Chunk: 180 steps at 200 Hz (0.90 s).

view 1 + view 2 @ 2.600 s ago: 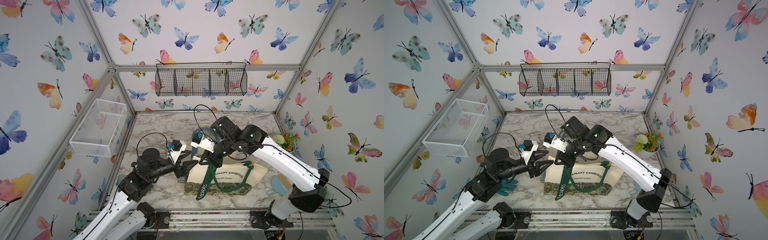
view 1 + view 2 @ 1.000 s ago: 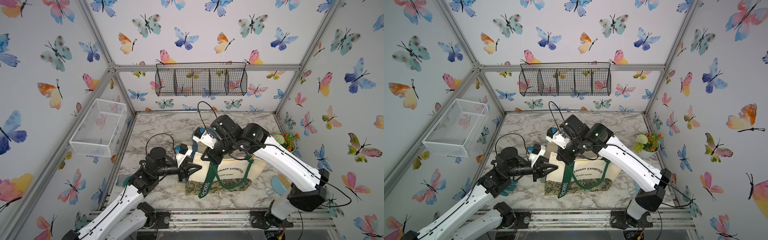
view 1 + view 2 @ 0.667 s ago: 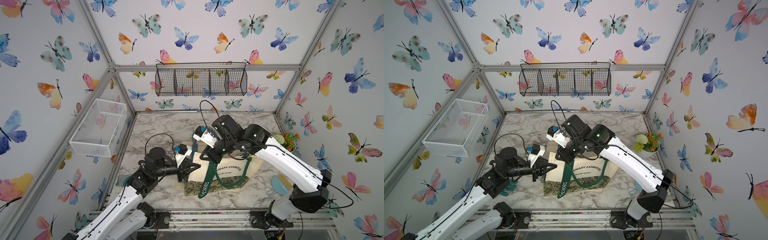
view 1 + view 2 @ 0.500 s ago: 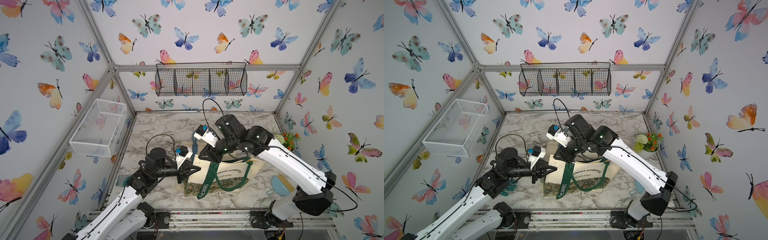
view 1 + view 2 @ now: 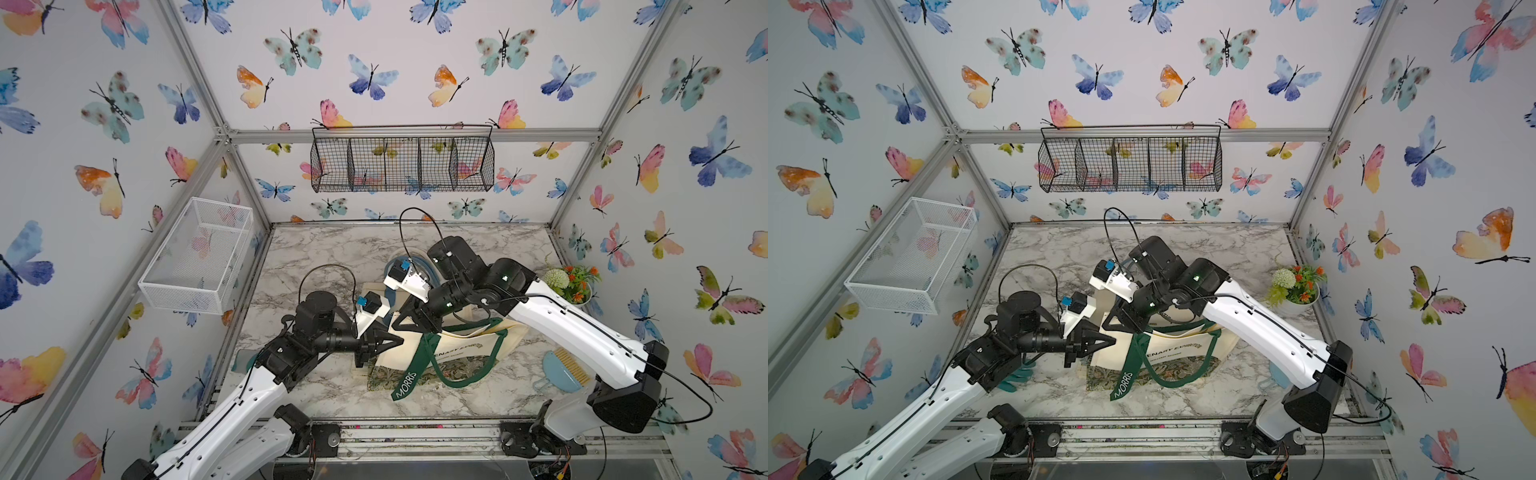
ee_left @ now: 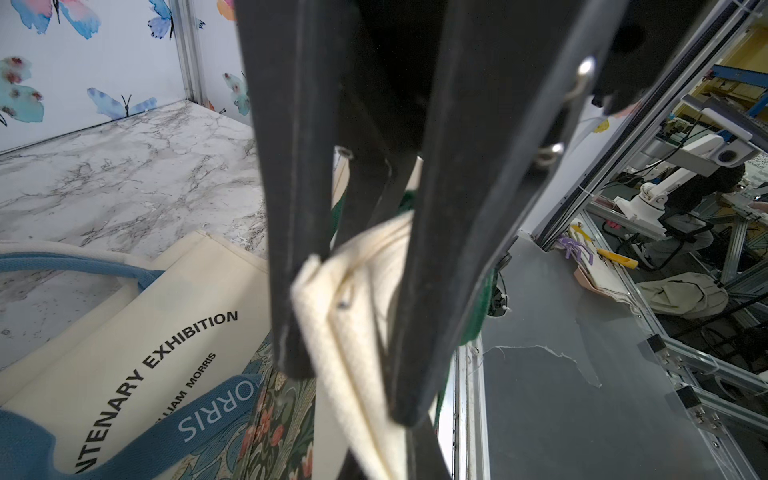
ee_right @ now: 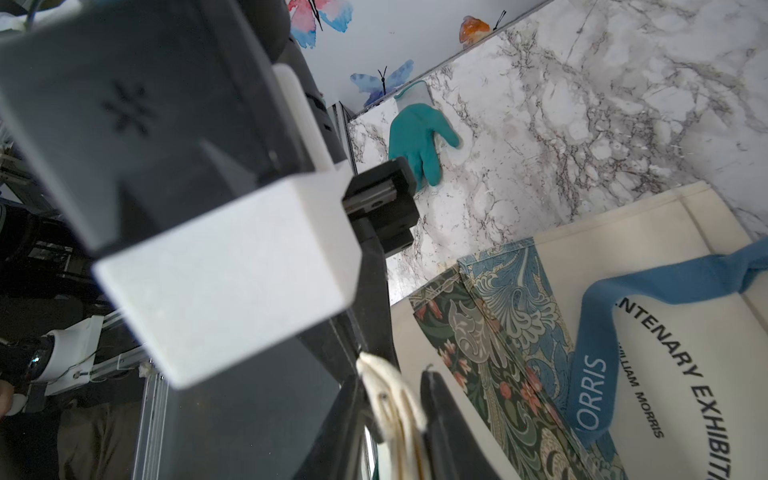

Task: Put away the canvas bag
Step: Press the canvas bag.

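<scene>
Left end effector (image 6: 347, 392) is clamped on a folded corner of the canvas bag (image 5: 469, 353), holding that rim off the bench (image 5: 332, 249). Just beyond it, the right end effector (image 5: 406, 327) sits at the rim, its grip unclear.

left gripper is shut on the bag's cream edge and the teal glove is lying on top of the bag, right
Not on the bag: the glove lies on the table, apart from the bag, as the right wrist view shows. The left gripper is shut on the bag's cream edge.
</scene>
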Available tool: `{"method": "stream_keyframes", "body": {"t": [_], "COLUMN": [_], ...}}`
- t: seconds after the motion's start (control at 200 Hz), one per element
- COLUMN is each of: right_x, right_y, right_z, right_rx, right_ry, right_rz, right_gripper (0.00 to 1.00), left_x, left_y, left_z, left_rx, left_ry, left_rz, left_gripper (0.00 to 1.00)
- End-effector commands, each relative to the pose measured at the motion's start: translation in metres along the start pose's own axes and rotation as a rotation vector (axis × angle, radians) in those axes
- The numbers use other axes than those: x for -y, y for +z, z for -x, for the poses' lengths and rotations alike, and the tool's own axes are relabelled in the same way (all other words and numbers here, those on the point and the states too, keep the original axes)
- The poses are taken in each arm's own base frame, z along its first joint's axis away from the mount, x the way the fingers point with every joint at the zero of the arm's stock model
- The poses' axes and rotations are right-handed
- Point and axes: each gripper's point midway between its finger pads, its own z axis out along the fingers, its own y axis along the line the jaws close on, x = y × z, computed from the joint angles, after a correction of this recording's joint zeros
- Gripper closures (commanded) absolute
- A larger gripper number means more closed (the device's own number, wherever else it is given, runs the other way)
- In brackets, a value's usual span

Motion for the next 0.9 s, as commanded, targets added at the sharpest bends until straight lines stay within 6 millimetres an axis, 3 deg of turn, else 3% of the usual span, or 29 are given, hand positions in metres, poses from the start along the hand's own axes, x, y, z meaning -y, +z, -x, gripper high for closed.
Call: {"method": "stream_keyframes", "body": {"t": [0.0, 0.175, 0.215, 0.275, 0.34, 0.521, 0.671, 0.826, 0.871, 0.896], "right_x": [-0.003, -0.002, -0.001, 0.001, 0.004, 0.006, 0.005, -0.004, -0.007, -0.008], "right_y": [0.002, 0.001, 0.000, -0.001, -0.005, -0.025, -0.046, -0.060, -0.064, -0.065], "right_z": [-0.023, -0.034, -0.034, -0.030, -0.024, 0.006, 0.033, 0.055, 0.060, 0.062], "right_rx": [-0.079, -0.118, -0.118, -0.107, -0.090, -0.014, 0.053, 0.117, 0.133, 0.139], "right_ry": [0.018, 0.019, 0.019, 0.018, 0.022, 0.024, 0.021, 0.017, 0.014, 0.013], "right_rz": [0.027, 0.018, 0.009, -0.011, -0.041, -0.125, -0.187, -0.181, -0.176, -0.174], "right_gripper": [0.71, 0.71, 0.78, 0.96, 0.98, 0.98, 0.98, 0.98, 0.98, 0.98], "left_x": [0.010, 0.007, 0.007, 0.008, 0.009, 0.011, 0.009, 0.007, 0.007, 0.006], "left_y": [-0.004, -0.007, -0.007, -0.007, -0.006, -0.005, -0.003, 0.000, 0.001, 0.001], "left_z": [0.014, 0.017, 0.017, 0.019, 0.022, 0.030, 0.029, 0.026, 0.026, 0.026], "left_rx": [0.022, 0.026, 0.027, 0.030, 0.034, 0.059, 0.063, 0.059, 0.060, 0.059], "left_ry": [0.053, 0.061, 0.062, 0.060, 0.059, 0.060, 0.049, 0.036, 0.036, 0.034], "left_rz": [-0.024, 0.009, 0.008, 0.003, -0.005, -0.025, -0.028, -0.037, -0.035, -0.031], "left_gripper": [1.00, 1.00, 1.00, 1.00, 1.00, 0.60, 0.52, 0.53, 0.61, 0.74]}}
